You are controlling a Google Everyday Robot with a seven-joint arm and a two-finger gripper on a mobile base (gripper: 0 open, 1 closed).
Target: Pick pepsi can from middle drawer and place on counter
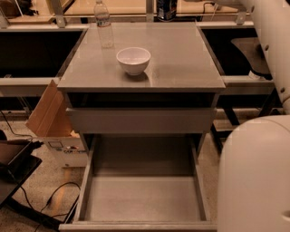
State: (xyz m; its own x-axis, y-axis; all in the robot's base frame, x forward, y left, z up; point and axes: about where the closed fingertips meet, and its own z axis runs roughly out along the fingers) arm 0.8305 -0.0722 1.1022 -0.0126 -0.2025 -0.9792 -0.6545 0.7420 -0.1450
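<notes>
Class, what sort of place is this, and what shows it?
Probably a robotics lab or workshop: a grey drawer cabinet among wooden tabletops, a cardboard box and loose cables on the floor, a robot arm at right. Its gripper is out of view.

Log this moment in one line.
pepsi can: lower part showing at top edge, by counter far side | gripper: out of frame | middle drawer: open, no can

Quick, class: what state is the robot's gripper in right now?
Gripper: out of view beyond the top edge, where the pepsi can shows; closed, holding the can.
</notes>
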